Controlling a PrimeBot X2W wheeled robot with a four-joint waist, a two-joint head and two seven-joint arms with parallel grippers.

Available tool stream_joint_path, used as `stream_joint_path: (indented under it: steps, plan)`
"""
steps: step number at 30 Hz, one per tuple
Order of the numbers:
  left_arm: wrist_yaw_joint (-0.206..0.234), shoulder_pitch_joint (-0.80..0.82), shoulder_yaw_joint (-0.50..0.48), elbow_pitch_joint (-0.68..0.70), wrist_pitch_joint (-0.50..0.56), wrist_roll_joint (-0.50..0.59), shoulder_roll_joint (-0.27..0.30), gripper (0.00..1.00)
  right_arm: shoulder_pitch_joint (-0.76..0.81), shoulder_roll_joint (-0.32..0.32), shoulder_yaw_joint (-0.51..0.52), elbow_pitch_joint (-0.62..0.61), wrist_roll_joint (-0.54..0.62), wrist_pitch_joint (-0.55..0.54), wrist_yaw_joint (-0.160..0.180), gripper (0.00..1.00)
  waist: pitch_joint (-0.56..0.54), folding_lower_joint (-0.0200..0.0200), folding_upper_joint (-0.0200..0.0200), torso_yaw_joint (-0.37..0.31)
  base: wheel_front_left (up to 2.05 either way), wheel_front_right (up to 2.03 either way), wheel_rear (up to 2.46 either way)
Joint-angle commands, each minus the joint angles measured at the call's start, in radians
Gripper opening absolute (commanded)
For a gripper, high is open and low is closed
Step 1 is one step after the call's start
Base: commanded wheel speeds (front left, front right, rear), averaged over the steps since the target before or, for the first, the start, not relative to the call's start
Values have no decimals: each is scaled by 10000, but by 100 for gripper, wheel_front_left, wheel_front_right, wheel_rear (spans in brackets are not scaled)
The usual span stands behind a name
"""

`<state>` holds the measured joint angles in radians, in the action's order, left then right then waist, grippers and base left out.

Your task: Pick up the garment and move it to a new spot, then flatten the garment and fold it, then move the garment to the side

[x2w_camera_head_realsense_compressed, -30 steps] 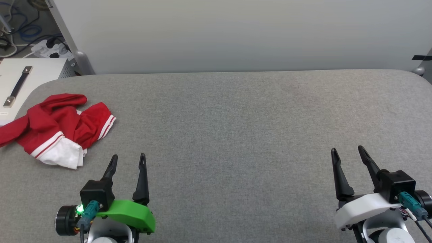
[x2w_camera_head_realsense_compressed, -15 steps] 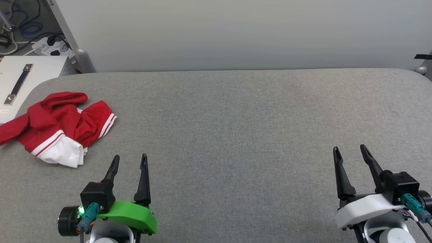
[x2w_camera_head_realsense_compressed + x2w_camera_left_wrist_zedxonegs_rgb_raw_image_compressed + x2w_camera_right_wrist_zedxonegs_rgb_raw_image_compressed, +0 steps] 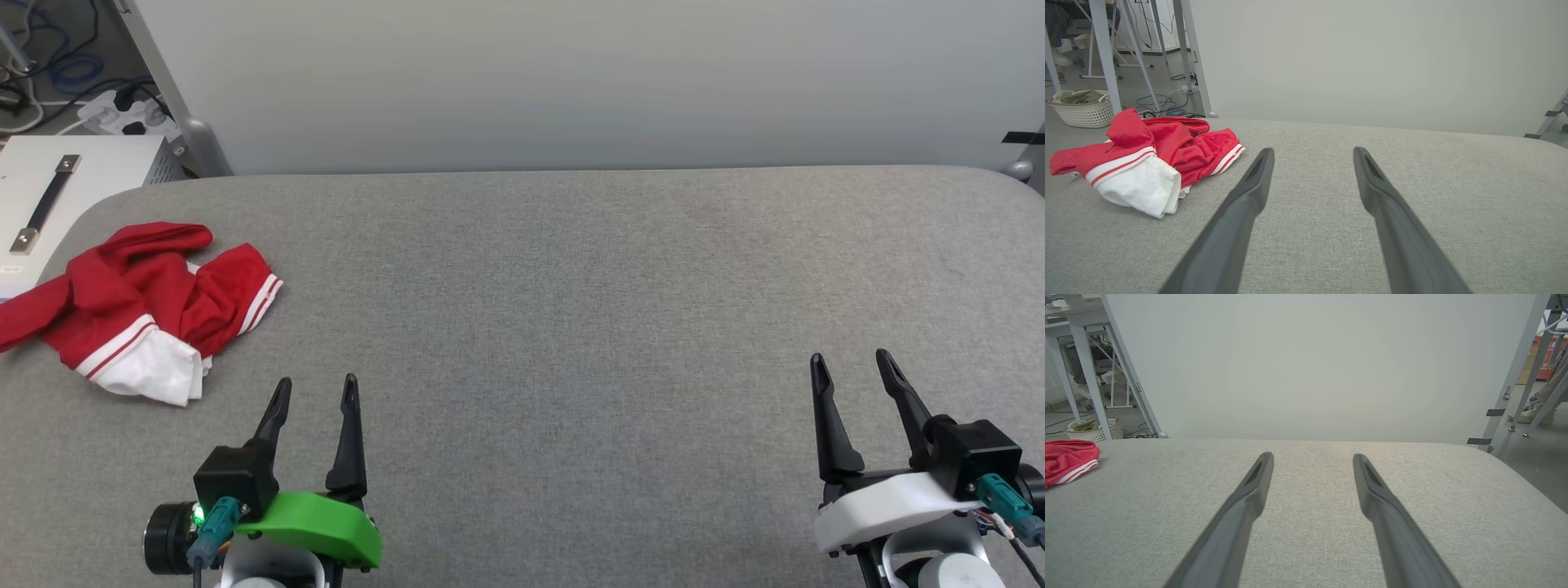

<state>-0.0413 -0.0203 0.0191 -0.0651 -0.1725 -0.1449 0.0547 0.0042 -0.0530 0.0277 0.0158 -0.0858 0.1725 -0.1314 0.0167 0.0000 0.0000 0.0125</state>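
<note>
The garment [image 3: 139, 302] is lying crumpled at the far left of the grey padded table [image 3: 571, 286] (a white sleeve facing the near side), while the left gripper [image 3: 316, 380], nearer and to its right, and the right gripper [image 3: 850, 357], well apart, are both hovering with fingers spread, gripping nothing.

grey fabric table [image 3: 571, 310] | white case [image 3: 106, 171] with black handle, far left | white basket [image 3: 1084, 112] on floor
</note>
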Motion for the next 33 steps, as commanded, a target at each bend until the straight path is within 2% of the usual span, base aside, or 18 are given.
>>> stream_joint_path:
  steps: [1,18,24,33]
  plan:
    - [-106,-143,-9,-36,-104,-108,-32,100,99,19,16,34,-69,115,5,100,6,0,0,2,0,0,0]
    - [-212,-139,76,-137,-452,-415,-38,100,208,23,16,169,-103,459,6,100,19,0,0,293,0,0,0]
    - [-260,-128,88,-189,-576,-443,-40,100,255,25,-302,290,-181,581,7,100,59,0,0,811,0,0,0]
    - [-342,-152,100,-287,-764,-515,-43,100,300,27,-589,537,-237,766,7,100,69,0,0,2006,0,0,0]
